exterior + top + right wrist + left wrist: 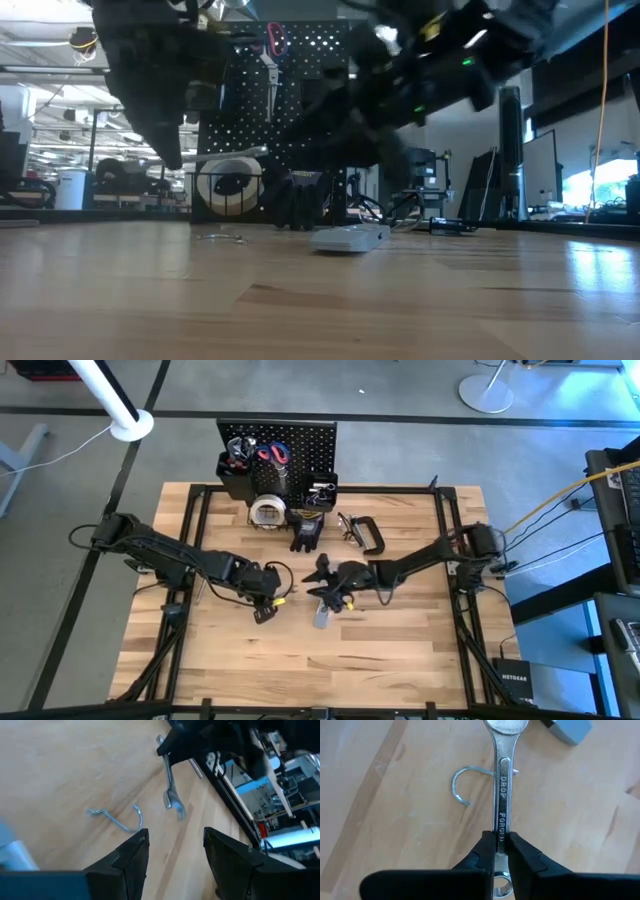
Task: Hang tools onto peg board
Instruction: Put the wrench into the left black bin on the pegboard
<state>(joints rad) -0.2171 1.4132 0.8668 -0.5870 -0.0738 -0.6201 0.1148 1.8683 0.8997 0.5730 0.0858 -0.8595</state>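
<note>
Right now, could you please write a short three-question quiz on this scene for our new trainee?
1. True or false: the left hand is shut on a wrench.
2. What lies on the table under the wrench: (a) a metal hook, (b) scissors, (c) a glove?
3. Fill in: the right hand is ____ and holds nothing.

Key:
1. True.
2. (a), the hook.
3. Open.

My black fingers point(487, 852) against a silver wrench point(501, 795) stamped in raised lettering. Silver wire hook point(462, 787). Pale wood-grain table point(395, 820). Black peg board point(300, 445), dotted holes; red handles point(272, 455).
</note>
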